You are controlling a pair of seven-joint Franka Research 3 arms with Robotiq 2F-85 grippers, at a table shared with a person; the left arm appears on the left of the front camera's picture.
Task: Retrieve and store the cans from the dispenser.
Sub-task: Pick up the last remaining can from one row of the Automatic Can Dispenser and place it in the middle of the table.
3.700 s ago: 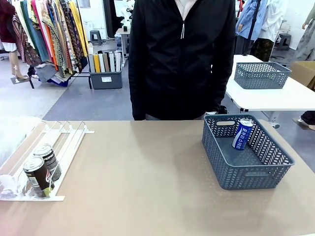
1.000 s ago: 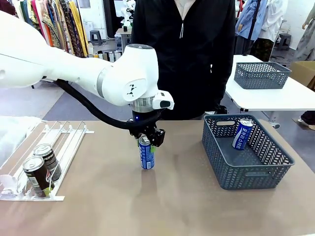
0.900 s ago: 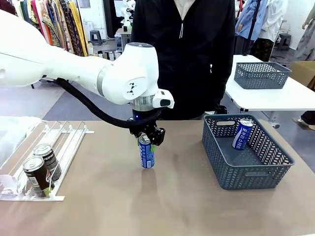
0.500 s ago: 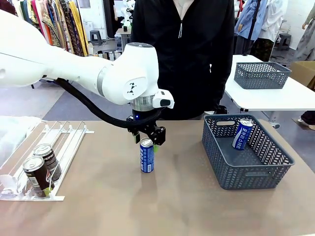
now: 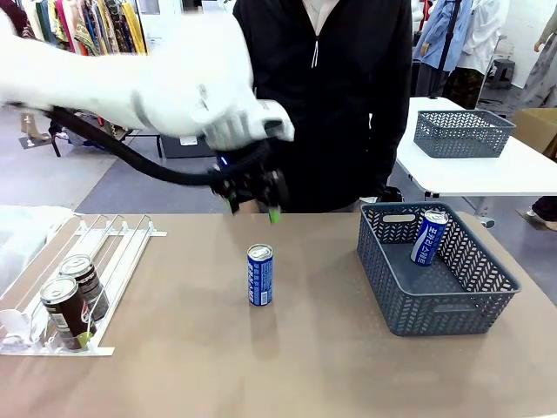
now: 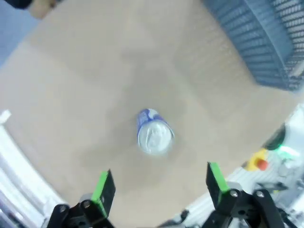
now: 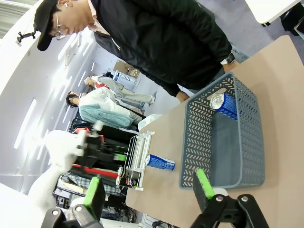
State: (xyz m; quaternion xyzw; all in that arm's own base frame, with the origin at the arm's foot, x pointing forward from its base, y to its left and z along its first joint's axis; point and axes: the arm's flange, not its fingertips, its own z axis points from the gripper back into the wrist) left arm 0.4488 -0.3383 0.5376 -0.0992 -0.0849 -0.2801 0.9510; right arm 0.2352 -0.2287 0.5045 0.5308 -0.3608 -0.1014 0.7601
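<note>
A slim blue can [image 5: 259,274] stands upright on the table's middle, free of any grip. My left gripper [image 5: 252,207] hovers open above and behind it, blurred by motion. The left wrist view looks straight down on that can [image 6: 154,133], well beyond my open left gripper [image 6: 160,186]. A second blue can [image 5: 429,235] leans inside the grey basket [image 5: 435,300]. Two dark cans [image 5: 66,309] sit at the low end of the white wire dispenser [image 5: 117,239]. My right gripper [image 7: 149,189] stands open with nothing in it, far from the basket [image 7: 194,142] and the standing can [image 7: 159,162].
A person in a black jacket [image 5: 322,96] stands at the far side of the table. A second grey basket [image 5: 461,132] rests on a white table behind. Bare tabletop lies between the dispenser and the basket.
My left gripper has opened, let go of the blue can and lifted up and back from it. The can stays upright on the table.
</note>
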